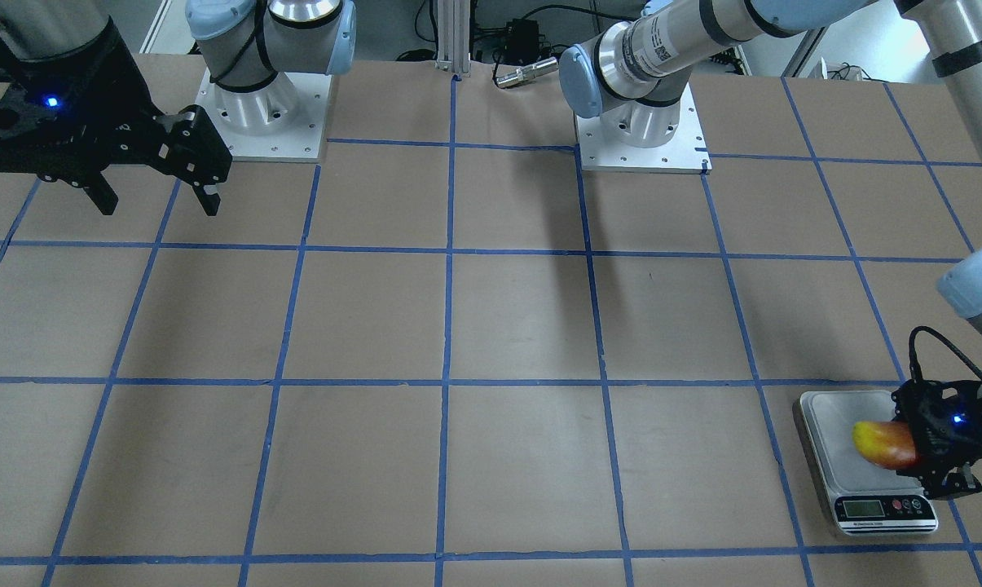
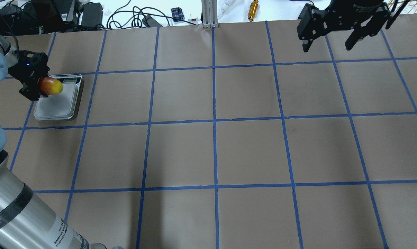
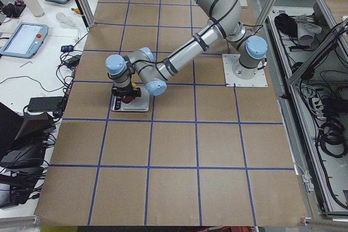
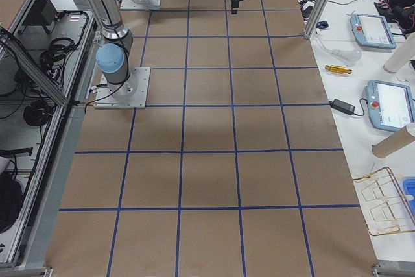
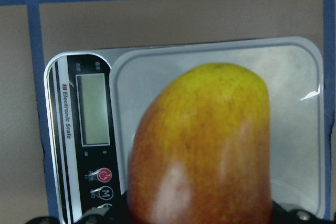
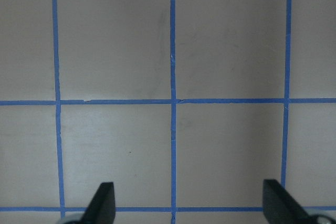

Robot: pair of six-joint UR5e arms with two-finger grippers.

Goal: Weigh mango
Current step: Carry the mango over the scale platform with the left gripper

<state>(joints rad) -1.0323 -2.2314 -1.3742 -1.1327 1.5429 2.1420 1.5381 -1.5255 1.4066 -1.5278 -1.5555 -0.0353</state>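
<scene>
Scene from the operators' side of the surface (image 2: 215, 152), a brown sheet ruled into squares by blue tape (image 2: 214, 121); positions are given relative to the scale.

Nearest: the scale (image 2: 57, 105), lying flat close to the operators' edge, at the end of the surface on the robot's left. Its grey plate (image 5: 294, 103) fills most of the body. The strip with the display (image 5: 93, 109) and buttons lies on the side facing the operators. No reading can be made out on the display.

Over the plate: the mango (image 1: 882, 444), lying sideways above the half of the plate next to the display strip. Its yellow end points across the plate toward the middle of the surface. Its red end is clamped between the left fingers (image 1: 947, 487), which reach in over the scale's outer edge. Whether the fruit touches the plate cannot be told.

Farthest: the right fingers (image 6: 103, 202), at the opposite end of the surface from the scale. They are spread wide with nothing between them and hang above bare taped squares.
</scene>
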